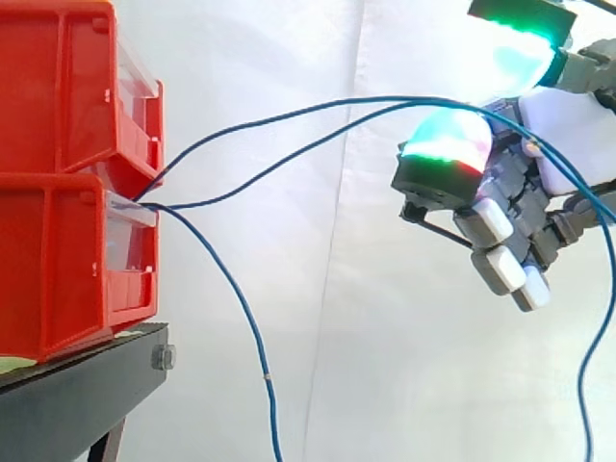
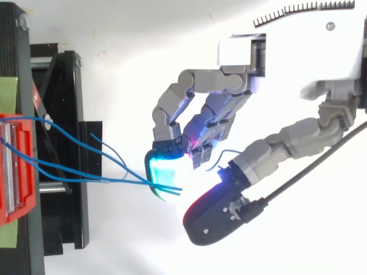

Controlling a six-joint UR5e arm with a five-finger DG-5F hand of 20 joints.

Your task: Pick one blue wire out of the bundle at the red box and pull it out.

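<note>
Where the white curtain (image 1: 318, 366) hangs behind the work, the hand (image 1: 568, 125) sits between 2 and 3 o'clock in the side view. It is well apart from the red bins (image 1: 58, 192), which are stacked one on the other at 9 o'clock on the black stand (image 1: 77, 395) at 7 o'clock.

From above, the hand (image 2: 287, 51) reaches in from 2 o'clock. Its fingers are curled over towards the thumb (image 2: 215, 220) at 5 o'clock, and they close on the blue wires (image 1: 385, 97).

These wires leave the gap between the two bins. Two of them rise in a long arc towards 2 o'clock and pass in front of a glowing fingertip (image 1: 448, 140) and across the hand. From there a strand drops towards 5 o'clock.

A third wire (image 1: 268, 380) hangs from the bins down to 6 o'clock, clear of the hand.

In the top view the strands fan out from the bin at 9 o'clock and meet at the cyan fingertip near the centre. I cannot tell whether the grip takes one strand or several.
</note>
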